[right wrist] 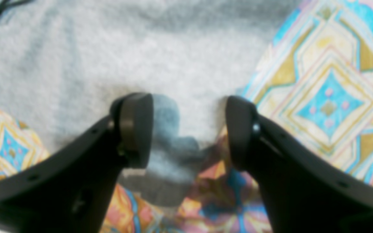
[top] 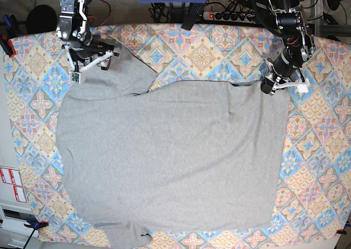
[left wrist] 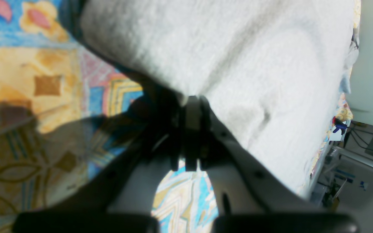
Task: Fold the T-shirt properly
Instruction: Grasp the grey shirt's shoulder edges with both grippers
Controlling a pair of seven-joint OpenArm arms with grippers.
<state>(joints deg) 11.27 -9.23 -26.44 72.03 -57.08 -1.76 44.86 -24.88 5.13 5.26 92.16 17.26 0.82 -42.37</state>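
The counter [top: 321,150], under a bright patterned cloth, carries the T-shirt [top: 170,161] spread nearly flat over most of it, plain grey side up, no lettering in view. One corner runs up toward the far edge on the base view's left, and a sleeve lies partly tucked at the near edge.

The left claw [left wrist: 191,106] is clamped shut on the shirt's far corner on the base view's right; in its wrist view the fabric runs from the pinch away across the table. The right claw [right wrist: 186,129] stands wide open, holding nothing, its pads either side of a grey hem bump at the far-left corner.

The step in hand looks like securing that second corner. To do it well, I judge the right claw should come down until both pads straddle the hem, catching both layers rather than one, then shut firmly. Only then should both arms lift together, level and with even tension, so the fold line lands straight and the held corner is not dragged sideways.
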